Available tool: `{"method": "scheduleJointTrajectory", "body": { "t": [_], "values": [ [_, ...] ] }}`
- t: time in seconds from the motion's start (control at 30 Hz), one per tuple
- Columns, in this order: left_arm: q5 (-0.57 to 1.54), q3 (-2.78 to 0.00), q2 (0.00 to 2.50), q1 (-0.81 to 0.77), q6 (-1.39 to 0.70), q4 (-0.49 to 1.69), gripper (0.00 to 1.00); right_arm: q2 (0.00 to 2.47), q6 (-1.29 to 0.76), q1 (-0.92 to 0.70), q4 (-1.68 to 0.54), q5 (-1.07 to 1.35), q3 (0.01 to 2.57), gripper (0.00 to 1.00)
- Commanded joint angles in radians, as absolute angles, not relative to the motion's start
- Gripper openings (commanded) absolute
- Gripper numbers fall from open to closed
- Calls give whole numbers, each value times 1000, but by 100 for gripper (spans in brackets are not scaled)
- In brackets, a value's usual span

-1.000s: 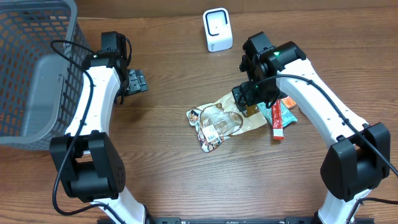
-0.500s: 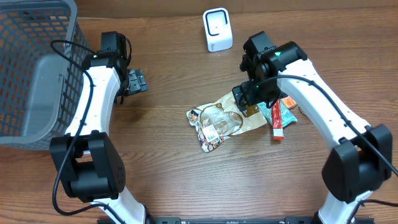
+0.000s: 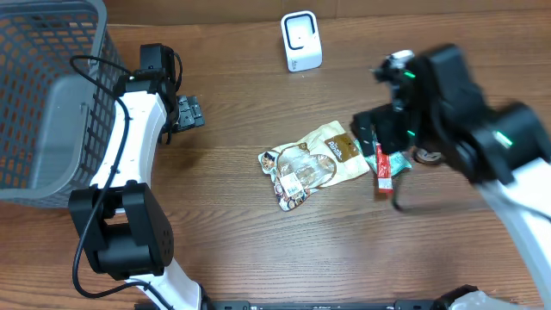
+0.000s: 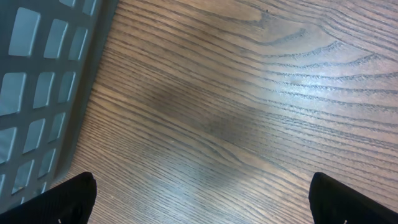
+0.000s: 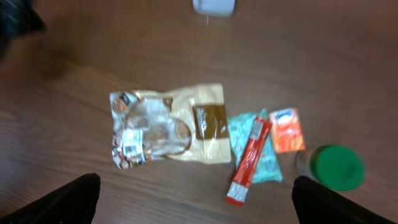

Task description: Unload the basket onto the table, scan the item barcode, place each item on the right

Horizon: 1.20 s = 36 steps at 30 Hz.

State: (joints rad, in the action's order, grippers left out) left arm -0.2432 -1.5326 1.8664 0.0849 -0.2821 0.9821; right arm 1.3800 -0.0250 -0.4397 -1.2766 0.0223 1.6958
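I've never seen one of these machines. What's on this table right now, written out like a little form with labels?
Left claw: open, empty, beside the grey basket
Right claw: open, empty, above the packets
Scanner: white, at the far side of the table
Snack pouch: tan, lying flat
Red stick packet: lying across a teal packet
Orange packet: beside the teal one
Green-lidded jar: next to the packets
At the scanner: nothing held there

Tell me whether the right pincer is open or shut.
Open: the right pincer shows its fingers at opposite bottom corners, wide apart, gripping nothing.
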Motion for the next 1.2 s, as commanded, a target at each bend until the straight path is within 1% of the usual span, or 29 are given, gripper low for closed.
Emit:
{"method": "scheduleJointTrajectory", "body": {
  "t": [0.0, 0.43, 0.6, 0.73, 0.93, 1.17],
  "values": [
    [-238, -1555, 1872, 78, -292, 982, 100, 1263, -19, -436, -1260, -23, 1701, 100],
    [-238, -1555, 1872, 78, -292, 982, 100, 884, -19, -436, -1243, -67, 1697, 100],
    [-238, -1555, 1872, 78, -292, 982, 100, 751, -19, -404, -1234, -67, 1614, 100],
    [-238, -1555, 1872, 78, -292, 982, 100, 623, -19, -352, -1177, -67, 1465, 100],
    [-238, -1555, 1872, 78, -292, 982, 99, 414, -19, -306, -1044, -66, 1177, 100],
    [-238, -1555, 1872, 79, -292, 982, 100, 177, -20, -300, -775, -65, 799, 100]
  ]
}}
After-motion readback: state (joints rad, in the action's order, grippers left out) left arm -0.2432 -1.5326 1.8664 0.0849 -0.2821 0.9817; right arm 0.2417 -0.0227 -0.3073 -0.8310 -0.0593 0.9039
